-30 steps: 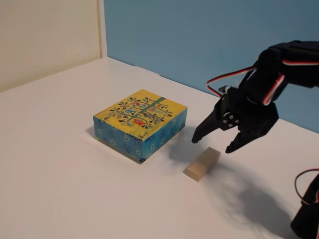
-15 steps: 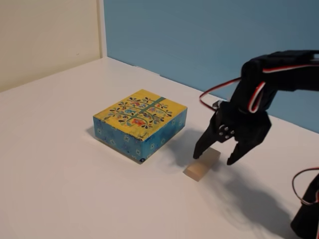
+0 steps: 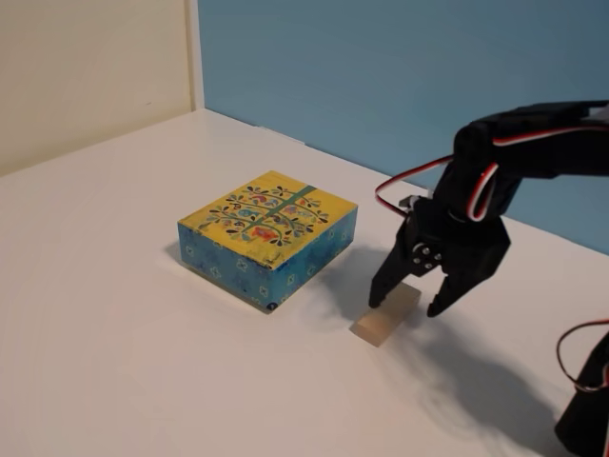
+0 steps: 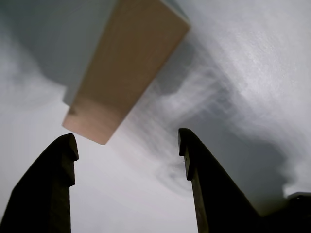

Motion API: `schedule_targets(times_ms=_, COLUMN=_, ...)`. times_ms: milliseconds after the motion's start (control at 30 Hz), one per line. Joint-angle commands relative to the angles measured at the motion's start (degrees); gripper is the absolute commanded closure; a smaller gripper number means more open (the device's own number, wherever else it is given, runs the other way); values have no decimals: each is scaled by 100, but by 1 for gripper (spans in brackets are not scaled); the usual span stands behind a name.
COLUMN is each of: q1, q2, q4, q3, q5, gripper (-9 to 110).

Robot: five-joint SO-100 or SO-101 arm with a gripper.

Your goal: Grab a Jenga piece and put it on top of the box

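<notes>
The Jenga piece [image 3: 383, 316] is a plain tan wooden block lying flat on the white table, right of the box [image 3: 269, 234]. The box has a yellow floral top and blue patterned sides. My gripper [image 3: 407, 307] is open and hangs low by the block's near end, not yet astride it. In the wrist view the Jenga piece [image 4: 126, 68] fills the upper left, and its near end sits just above the gap between the two dark fingers [image 4: 53, 184]. The gripper [image 4: 127, 141] holds nothing.
A blue wall stands behind the table and a cream wall to the left. Another dark arm part with red and white wires [image 3: 585, 400] sits at the lower right edge of the fixed view.
The gripper has come down, from above the block to beside its near end. Block and box have not moved.
</notes>
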Motion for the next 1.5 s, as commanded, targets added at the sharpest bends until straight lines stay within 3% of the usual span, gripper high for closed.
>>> schedule_targets(times_ms=0, q1=0, q2=272, q4=-97, q3=132, q5=-132, gripper=78)
schedule_targets(times_ms=467, q1=-431, q2=1274, q4=-299, q3=853, q5=-9, gripper=76)
schedule_targets(times_ms=967, q1=-580, q2=-211, q4=70, q3=-844, q5=571, gripper=75)
schedule_targets(times_ms=1467, q1=26, q2=-1828, q4=-396, q3=-1600, q5=325, gripper=74)
